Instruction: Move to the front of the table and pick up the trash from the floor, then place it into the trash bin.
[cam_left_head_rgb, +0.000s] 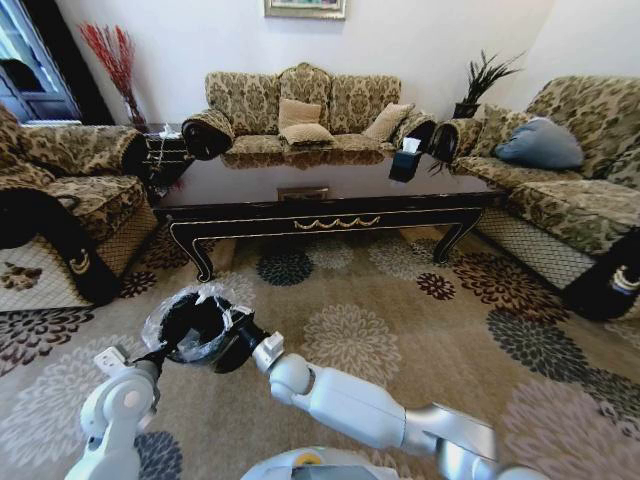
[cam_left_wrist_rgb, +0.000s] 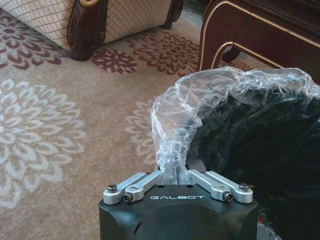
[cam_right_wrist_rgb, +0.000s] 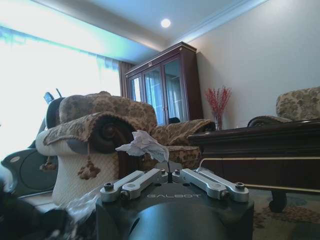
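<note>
The long coffee table of dark wood (cam_left_head_rgb: 330, 195) is glossy enough to mirror the sofa cushions, with gold scroll trim on its apron. In front of it, the small round black bin (cam_left_head_rgb: 195, 330) wears a crinkly, shiny clear plastic liner (cam_left_wrist_rgb: 200, 105), pinched by the left gripper (cam_left_wrist_rgb: 176, 172) with brushed-metal links. The right gripper (cam_right_wrist_rgb: 170, 172), matt black with the same metal links, holds a crumpled white paper tissue (cam_right_wrist_rgb: 142, 145).

A home living room. Patterned sofas (cam_left_head_rgb: 300, 110) ring a glossy dark coffee table (cam_left_head_rgb: 320, 190) on flowered carpet (cam_left_head_rgb: 400, 320). A glass-fronted cabinet (cam_right_wrist_rgb: 162, 87) stands beyond the right gripper (cam_right_wrist_rgb: 170, 175).
</note>
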